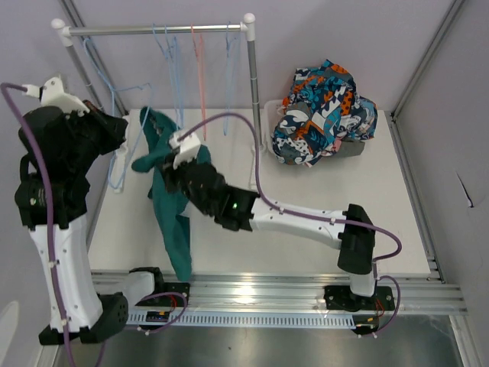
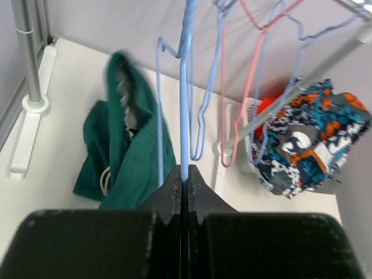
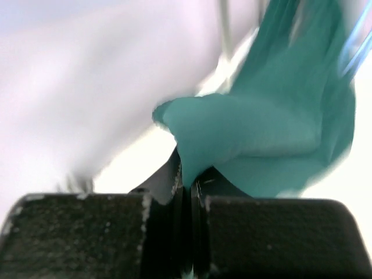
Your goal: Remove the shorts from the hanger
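Observation:
Teal shorts (image 1: pixel 170 200) hang in a long fold over the table's left part, their top clear of a light blue hanger (image 1: pixel 121 164). My left gripper (image 1: pixel 122 131) is shut on that hanger's wire (image 2: pixel 185 116), pinched between the black fingers (image 2: pixel 171 186). My right gripper (image 1: pixel 168 172) is shut on a fold of the teal shorts (image 3: pixel 256 128), with the cloth pinched at the fingertips (image 3: pixel 189 183). In the left wrist view the teal shorts (image 2: pixel 131 157) droop to the left of the held wire. Blue-orange-white printed shorts (image 1: pixel 325 107) lie heaped at the back right.
A metal rack (image 1: pixel 153 30) stands at the back with several bare blue hangers and a pink hanger (image 1: pixel 201 69) on its rail. Its right post (image 1: pixel 254 84) rises between the arms and the heap. An orange cloth (image 2: pixel 266 106) shows behind the printed heap (image 2: pixel 308 139).

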`<state>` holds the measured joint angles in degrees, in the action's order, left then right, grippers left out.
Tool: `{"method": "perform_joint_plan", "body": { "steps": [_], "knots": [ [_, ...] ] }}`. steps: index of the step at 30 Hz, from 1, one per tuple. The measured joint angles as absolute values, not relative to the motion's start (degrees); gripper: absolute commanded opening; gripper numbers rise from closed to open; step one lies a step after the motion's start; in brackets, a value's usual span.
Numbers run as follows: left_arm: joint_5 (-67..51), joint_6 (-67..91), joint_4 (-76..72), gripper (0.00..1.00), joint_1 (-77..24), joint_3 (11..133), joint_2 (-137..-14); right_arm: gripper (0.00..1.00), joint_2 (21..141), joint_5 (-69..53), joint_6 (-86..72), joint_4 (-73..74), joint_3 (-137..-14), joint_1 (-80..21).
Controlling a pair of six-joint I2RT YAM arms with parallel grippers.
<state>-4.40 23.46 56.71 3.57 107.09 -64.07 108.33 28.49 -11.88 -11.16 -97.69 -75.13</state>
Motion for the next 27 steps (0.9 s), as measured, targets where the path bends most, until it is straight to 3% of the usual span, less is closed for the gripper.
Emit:
{"method": "perform_joint_plan", "body": {
  "steps": [3, 6, 13, 17, 22, 27],
  "knots": [
    [-5.21, 24.21, 56.66, 0.00, 3.57, 105.82, -58.74, 0.00, 109.97, 27.27, -11.51, -10.07, -105.38, -71.29],
    [-3.97, 23.99, 56.53, 0.00, 3.57, 105.71, -55.07, 0.00, 108.53, 27.11, -11.60, -10.17, -103.26, -70.50],
    [2.33, 22.46, 54.08, 0.00, 3.57, 106.02, -55.72, 0.00, 92.29, 33.30, -11.79, -7.92, -73.14, -77.84],
    [3.88, 22.44, 50.78, 0.00, 3.64, 101.60, -57.39, 0.00, 80.75, 37.98, -9.19, -3.20, -67.70, -75.26],
    [3.29, 22.46, 47.83, 0.00, 3.66, 94.43, -58.08, 0.00, 68.47, 39.70, -2.42, -4.91, -73.71, -58.61],
    [2.28, 22.44, 44.82, 0.00, 3.66, 89.21, -57.56, 0.00, 75.29, 34.15, 2.28, -7.46, -94.61, -41.50]
  ]
}}
